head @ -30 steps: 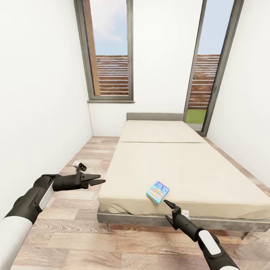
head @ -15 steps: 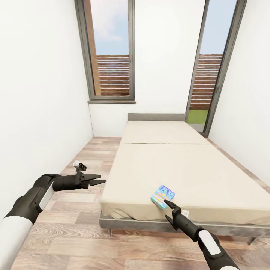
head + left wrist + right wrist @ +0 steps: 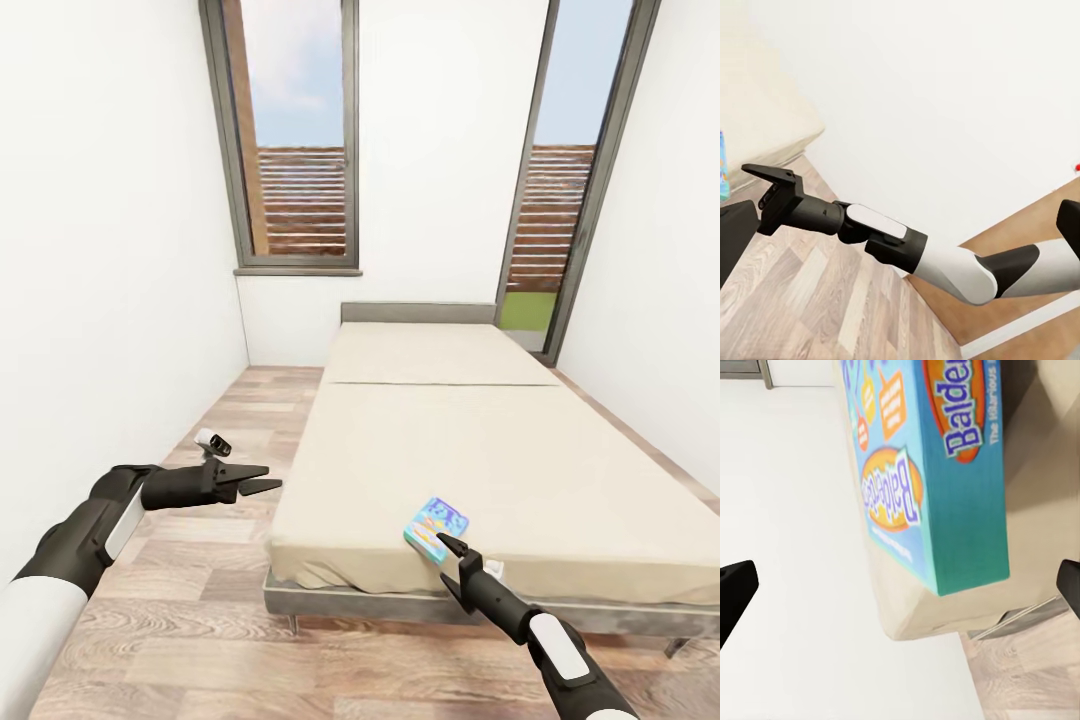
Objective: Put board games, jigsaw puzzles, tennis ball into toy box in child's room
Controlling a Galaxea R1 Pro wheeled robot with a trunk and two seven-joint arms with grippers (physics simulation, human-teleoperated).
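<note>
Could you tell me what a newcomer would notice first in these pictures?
Probably the small blue board game, the one bright thing on the beige bed, lying near its front edge. The right gripper sits just in front of it, jaws open, while the left gripper hangs open over the wood floor beside the bed.

The board game lies on the bed near its foot edge. The right gripper is just before it; the left gripper is over the floor, left of the bed.
</note>
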